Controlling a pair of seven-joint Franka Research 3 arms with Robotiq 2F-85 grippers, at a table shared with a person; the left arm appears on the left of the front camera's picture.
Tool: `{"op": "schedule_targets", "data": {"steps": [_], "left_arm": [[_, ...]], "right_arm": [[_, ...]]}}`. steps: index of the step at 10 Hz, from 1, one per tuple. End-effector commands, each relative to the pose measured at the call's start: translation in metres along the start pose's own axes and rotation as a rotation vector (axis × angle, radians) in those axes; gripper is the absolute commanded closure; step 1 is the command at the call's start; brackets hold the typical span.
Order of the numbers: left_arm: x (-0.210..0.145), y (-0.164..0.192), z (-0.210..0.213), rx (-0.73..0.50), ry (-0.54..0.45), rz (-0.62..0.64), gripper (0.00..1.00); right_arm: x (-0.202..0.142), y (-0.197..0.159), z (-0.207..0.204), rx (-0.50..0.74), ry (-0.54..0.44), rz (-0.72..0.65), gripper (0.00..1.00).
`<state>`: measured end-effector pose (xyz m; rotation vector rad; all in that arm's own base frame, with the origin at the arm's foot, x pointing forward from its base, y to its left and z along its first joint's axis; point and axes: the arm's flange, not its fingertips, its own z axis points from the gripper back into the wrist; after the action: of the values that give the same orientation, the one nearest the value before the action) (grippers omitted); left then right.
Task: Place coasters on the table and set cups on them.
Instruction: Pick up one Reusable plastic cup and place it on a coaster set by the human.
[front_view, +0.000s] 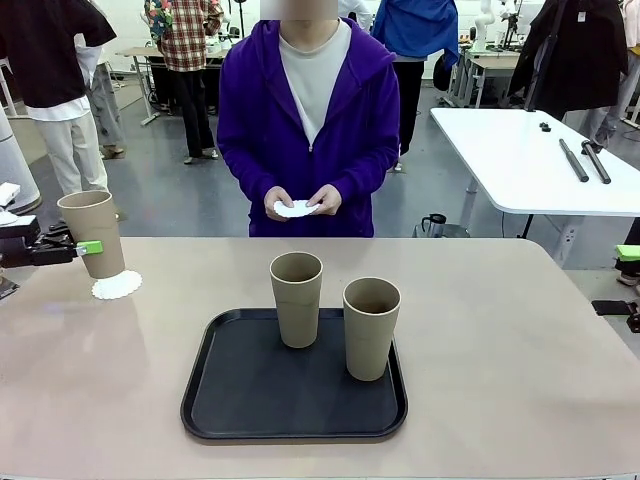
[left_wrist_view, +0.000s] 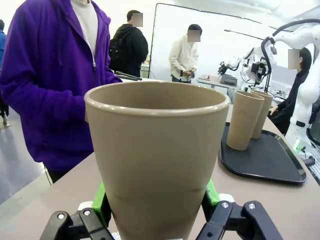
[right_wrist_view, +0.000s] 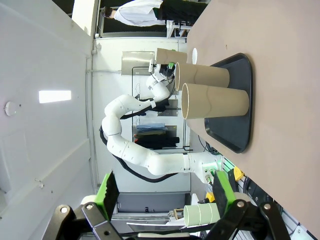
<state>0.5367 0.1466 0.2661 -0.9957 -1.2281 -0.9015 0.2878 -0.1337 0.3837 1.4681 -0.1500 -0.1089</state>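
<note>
Greyish-tan tapered tumbler (front_view: 90, 215), over one white lacy doily (front_view: 117, 285), held by left pincer (front_view: 92, 248); right pincer (right_wrist_view: 162, 192) wide; two more on black tray (front_view: 215, 400).

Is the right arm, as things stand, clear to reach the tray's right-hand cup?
Likely yes: the right gripper is open and empty, and nothing stands on the table to the right of that cup.

tray (front_view: 250, 400): black, on the table (front_view: 520, 360)
two cups: upright on the tray, one (front_view: 297, 298) at its back middle, the other (front_view: 371, 327) right of it and nearer the front
third cup (front_view: 92, 232): well left of the tray, tilted, clamped by the left gripper (front_view: 92, 247)
coaster (front_view: 117, 285): under that cup's base, contact unclear
person: behind the tray, hands (front_view: 325, 198) holding white coasters (front_view: 295, 209)
</note>
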Motion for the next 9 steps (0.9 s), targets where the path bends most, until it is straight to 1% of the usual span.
{"op": "schedule_targets", "data": {"steps": [1, 4, 9], "left_arm": [[-0.008, 0.006, 0.004, -0.045, -0.011, -0.025, 0.14], [-0.023, 0.011, 0.001, -0.068, -0.016, -0.022, 0.14], [-0.034, 0.015, 0.001, -0.085, 0.002, -0.044, 0.14]], "right_arm": [[0.001, 0.001, 0.0, 0.011, -0.008, 0.006, 0.0], [0.001, 0.001, 0.0, 0.011, -0.008, 0.006, 0.0], [0.001, 0.001, 0.0, 0.011, -0.008, 0.006, 0.0]]}}
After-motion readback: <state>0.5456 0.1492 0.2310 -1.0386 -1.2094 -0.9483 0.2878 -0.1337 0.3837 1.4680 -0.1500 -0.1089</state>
